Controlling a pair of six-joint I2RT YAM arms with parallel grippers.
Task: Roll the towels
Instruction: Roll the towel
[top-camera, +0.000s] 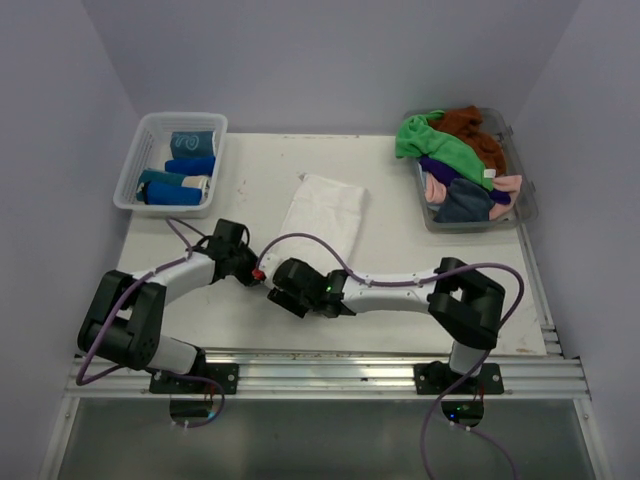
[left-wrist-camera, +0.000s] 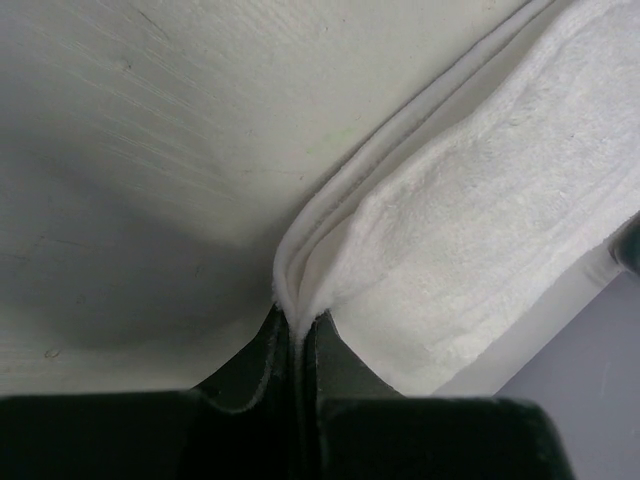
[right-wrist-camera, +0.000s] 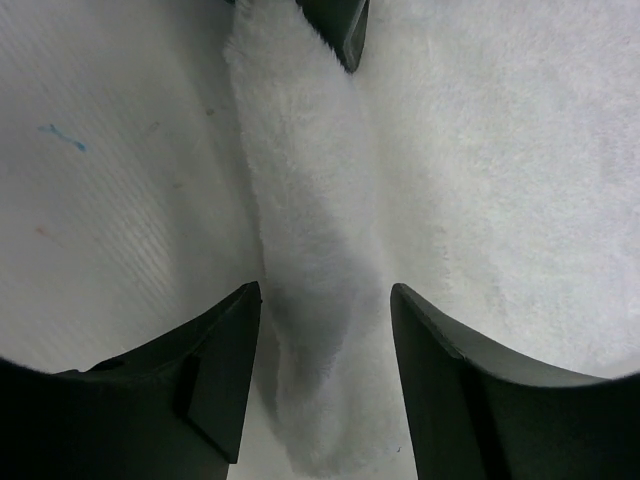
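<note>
Rolling the white towel, which lies folded at the middle of the desk, should go best if the left gripper, pinching its near hem, holds the edge taut while the right gripper, spread astride the raised fold, tucks it evenly.

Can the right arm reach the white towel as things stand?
Probably yes: the open right fingers straddle a raised fold of the white towel, with nothing between. The left fingers pinch its edge nearby, apparently not blocking.
</note>
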